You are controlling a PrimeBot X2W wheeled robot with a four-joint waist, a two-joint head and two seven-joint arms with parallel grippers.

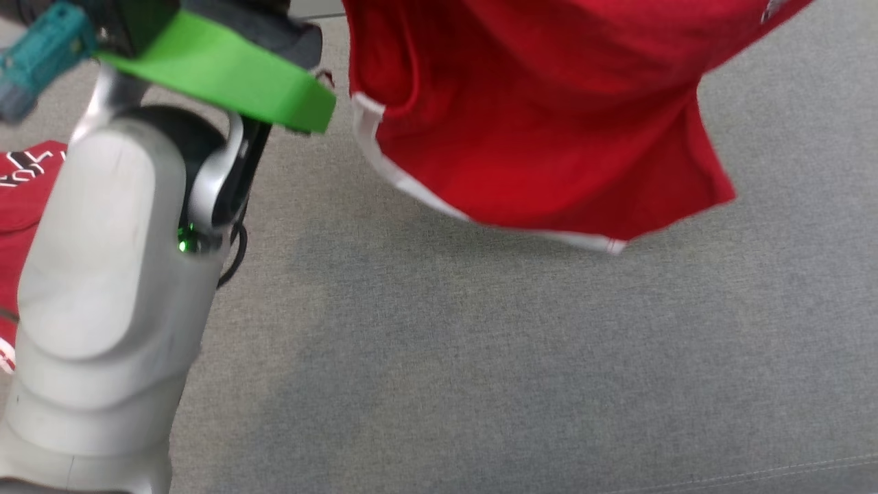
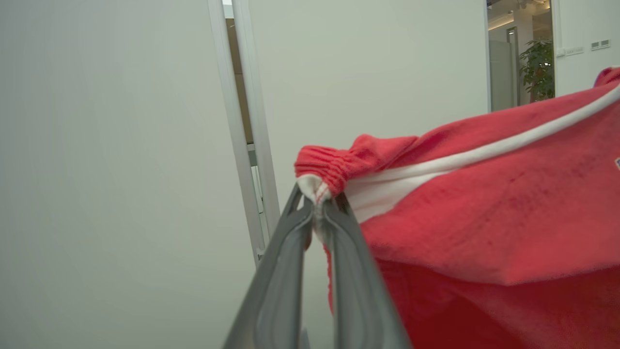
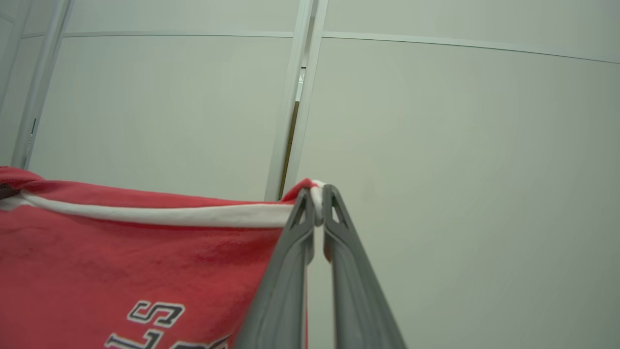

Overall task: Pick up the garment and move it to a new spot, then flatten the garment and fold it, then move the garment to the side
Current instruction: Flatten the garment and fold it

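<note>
pinches red garment (image 2: pixel 484 203) w/ left jaws at gathered corner, w/ right jaws at white-trimmed edge; holds it up off grey fabric surface (image 1: pixel 480 357).

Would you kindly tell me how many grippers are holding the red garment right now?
2. The left gripper pinches a gathered corner of the garment; the right gripper pinches its white-trimmed edge.

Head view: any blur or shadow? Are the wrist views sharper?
Head view: the garment is motion-smeared at its hem, with a soft shadow on the grey surface below. Left wrist view: the left gripper is soft near the lens, sharper at its tips. Right wrist view: the wall seam bows from the wide lens.
</note>
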